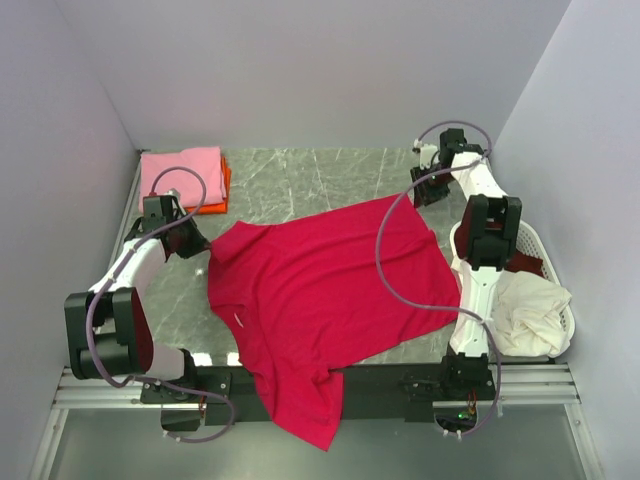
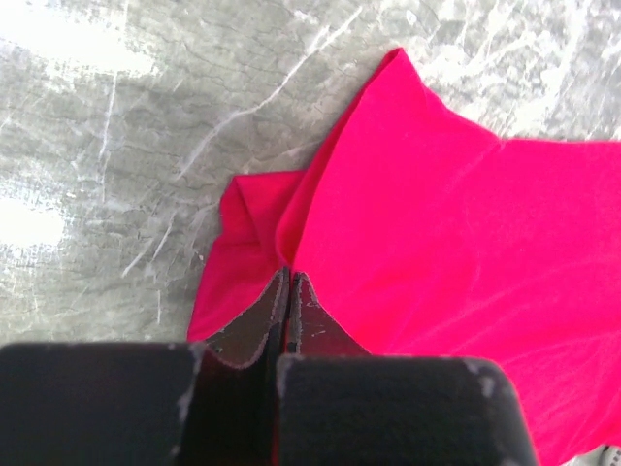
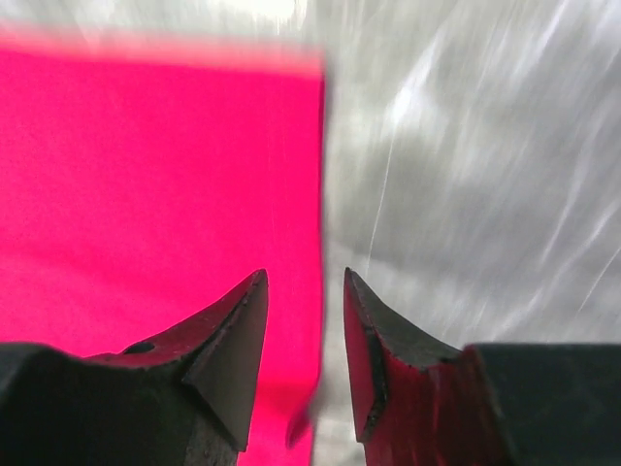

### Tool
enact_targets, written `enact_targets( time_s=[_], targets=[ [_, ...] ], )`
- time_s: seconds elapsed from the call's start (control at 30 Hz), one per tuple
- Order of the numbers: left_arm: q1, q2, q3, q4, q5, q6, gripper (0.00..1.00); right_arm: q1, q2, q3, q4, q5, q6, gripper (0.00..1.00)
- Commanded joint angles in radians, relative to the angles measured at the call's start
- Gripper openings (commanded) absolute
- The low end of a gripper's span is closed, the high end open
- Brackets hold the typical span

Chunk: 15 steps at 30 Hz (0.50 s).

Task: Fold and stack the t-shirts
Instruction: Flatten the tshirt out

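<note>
Crimson t-shirt [image 1: 320, 290] looks light and limp, best pinched at corners; left hand [image 2: 289, 288] clamps a folded corner, right hand [image 3: 304, 280] hangs parted over an edge

**Operator:** Finish of the table [image 1: 300, 185]?

**Technician:** Grey stone-pattern top with white veining. Smooth and semi-gloss, with bright glare patches in the left wrist view.

**Operator:** The red t-shirt [image 1: 320, 290]?

**Technician:** Soft cloth, matt, lightly creased. The pink t-shirt [image 1: 185, 170] and orange t-shirt [image 1: 226, 185] are the same matt cloth. The cream t-shirt [image 1: 525, 315] is matt cloth, heavily crumpled.

**Operator:** The basket [image 1: 535, 240]?

**Technician:** White plastic, smooth, slight sheen.

**Operator:** The hands?

**Technician:** The left hand [image 2: 289, 277] and right hand [image 3: 303, 291] have hard black fingers [image 3: 233, 340], apparently plastic. They are mostly matt and scuffed pale along the edges. The right pair carries a faint red sheen. The cable [image 1: 385, 270] has a smooth pale purple sheath. The base rail [image 1: 100, 390] is bare, dull metal.
</note>
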Motion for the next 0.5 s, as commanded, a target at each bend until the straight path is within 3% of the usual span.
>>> enact_targets(
  time_s=[0.0, 0.17, 0.47],
  targets=[
    [0.003, -0.033, 0.015, 0.031, 0.037, 0.051, 0.01, -0.004, 0.099, 0.202, -0.063, -0.128, 0.047, 0.44],
    [0.003, -0.053, -0.004, 0.036, 0.052, 0.059, 0.01, -0.001, 0.239, 0.403, -0.071, -0.177, 0.128, 0.45],
    [0.003, -0.066, -0.016, 0.045, 0.089, 0.054, 0.01, 0.003, 0.276, 0.385, -0.031, -0.167, 0.153, 0.47]
  ],
)
